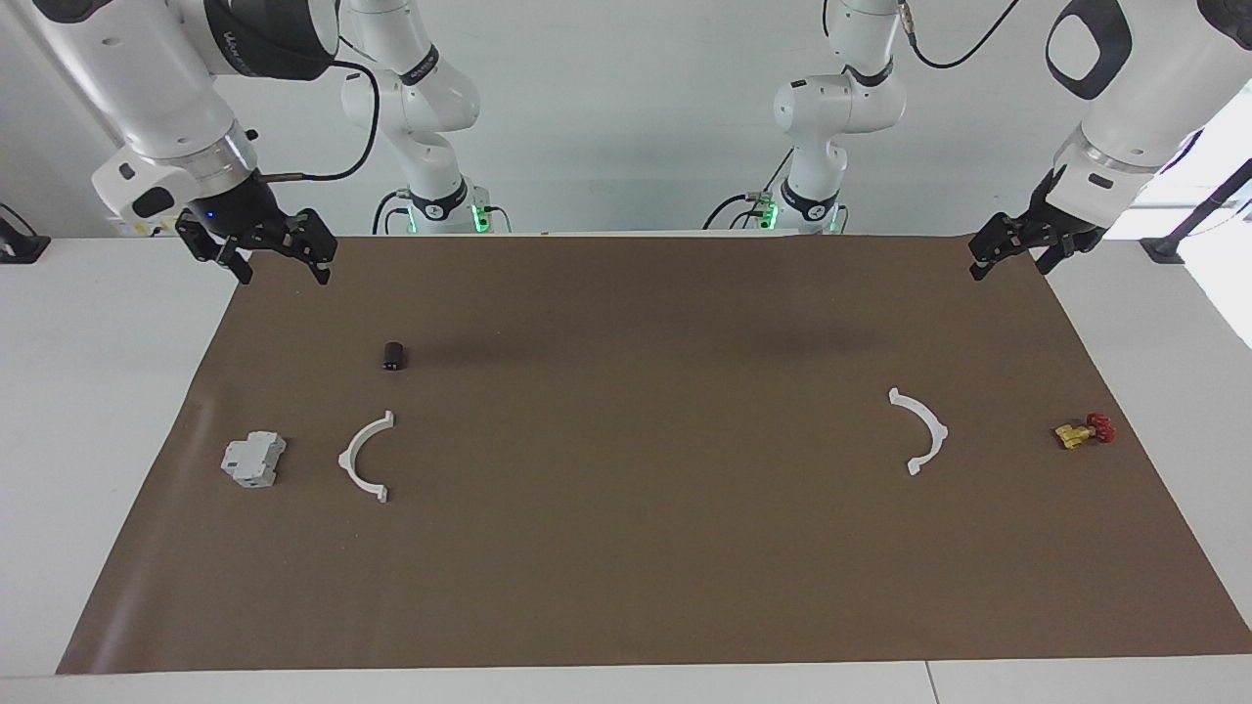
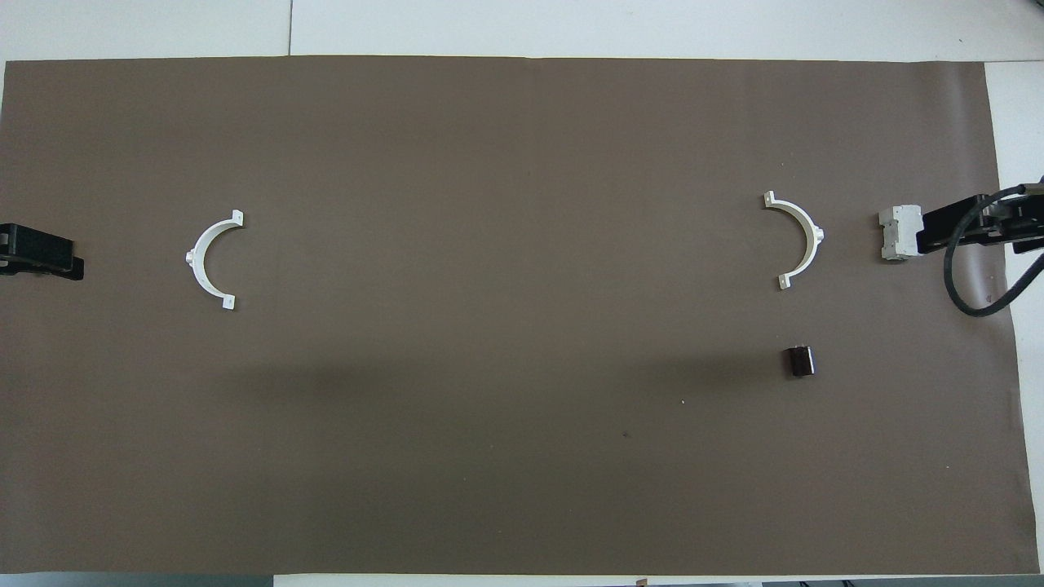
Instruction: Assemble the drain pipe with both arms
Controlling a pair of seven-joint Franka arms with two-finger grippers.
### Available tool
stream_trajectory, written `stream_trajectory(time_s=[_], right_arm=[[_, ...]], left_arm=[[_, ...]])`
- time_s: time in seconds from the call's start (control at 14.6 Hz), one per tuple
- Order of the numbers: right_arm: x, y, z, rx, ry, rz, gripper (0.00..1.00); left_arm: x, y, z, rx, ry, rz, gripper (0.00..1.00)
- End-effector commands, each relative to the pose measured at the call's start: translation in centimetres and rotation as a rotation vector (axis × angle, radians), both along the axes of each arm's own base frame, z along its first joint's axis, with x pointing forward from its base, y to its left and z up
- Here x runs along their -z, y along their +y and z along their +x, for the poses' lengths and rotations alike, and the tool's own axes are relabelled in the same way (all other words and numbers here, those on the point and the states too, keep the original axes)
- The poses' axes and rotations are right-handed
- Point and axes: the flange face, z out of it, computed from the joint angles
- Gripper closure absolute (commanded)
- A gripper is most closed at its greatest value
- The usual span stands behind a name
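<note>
The drain pipe lies in two separate white half-ring pieces, flat on the brown mat. One half (image 1: 346, 458) (image 2: 816, 236) is toward the right arm's end, the other (image 1: 941, 430) (image 2: 192, 258) toward the left arm's end, with a wide stretch of mat between them. My right gripper (image 1: 284, 274) (image 2: 946, 232) hangs open and empty above the mat at its own end. My left gripper (image 1: 1009, 270) (image 2: 49, 257) hangs open and empty above the mat at the other end. Neither gripper touches a piece.
A grey boxy block (image 1: 252, 460) (image 2: 900, 232) sits beside the half ring at the right arm's end. A small black cylinder (image 1: 394, 355) (image 2: 800, 361) lies nearer to the robots than that half. A small red and yellow part (image 1: 1084, 431) lies beside the other half.
</note>
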Motion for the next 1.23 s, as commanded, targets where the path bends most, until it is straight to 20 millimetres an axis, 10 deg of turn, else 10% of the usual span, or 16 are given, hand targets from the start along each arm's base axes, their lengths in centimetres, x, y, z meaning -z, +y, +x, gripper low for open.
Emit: stream_trajectory(time_s=[0.0,0.68,1.16], right_arm=[[-0.3,-0.3,0.0,0.008,-0.014,0.000,0.00],[1.1,0.4,-0.1,-0.016,-0.066,0.007,0.00],[16.0,-0.3,4.8,-0.106,-0.130,0.003,0.00]], left_arm=[[-0.1,-0.1,-0.8,0.010,-0.004,0.018,0.00],[-0.1,-0.2,-0.8,0.007,-0.003,0.018,0.00],[-0.1,-0.2,-0.8,0.005,-0.004,0.018,0.00]])
